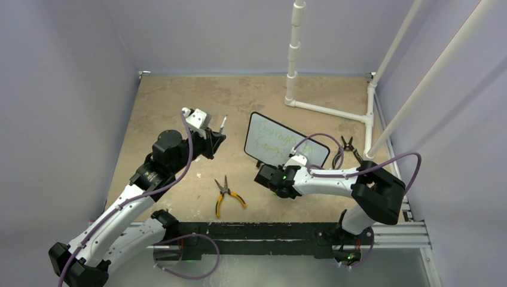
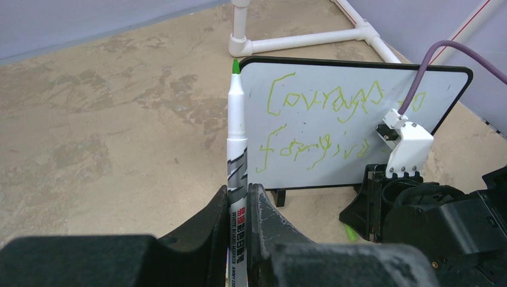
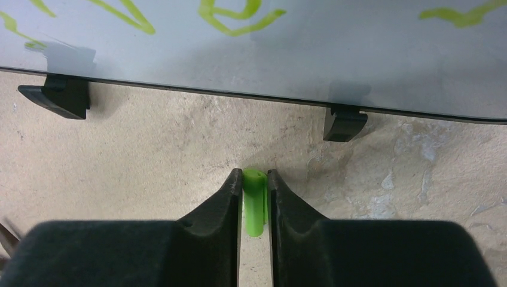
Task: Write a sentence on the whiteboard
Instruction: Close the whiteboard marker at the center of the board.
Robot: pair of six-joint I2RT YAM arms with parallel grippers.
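The table (image 1: 167, 101) carries a white pipe frame (image 1: 326, 110) at its far right. The whiteboard (image 1: 272, 140) stands upright on its two feet right of centre, near the frame, and bears the sentence (image 2: 335, 101) in two green rows. The right gripper (image 3: 254, 176) sits low on the table just before the board's lower edge, its fingers closed against a green cap (image 3: 254, 206). The left gripper (image 2: 239, 190) hangs left of the board and apart from it, clamped tight on a marker (image 2: 237, 131) with its green tip up. Yellow-handled pliers (image 1: 226, 194) lie near the front, and dark pliers (image 1: 345, 146) lie right of the board.
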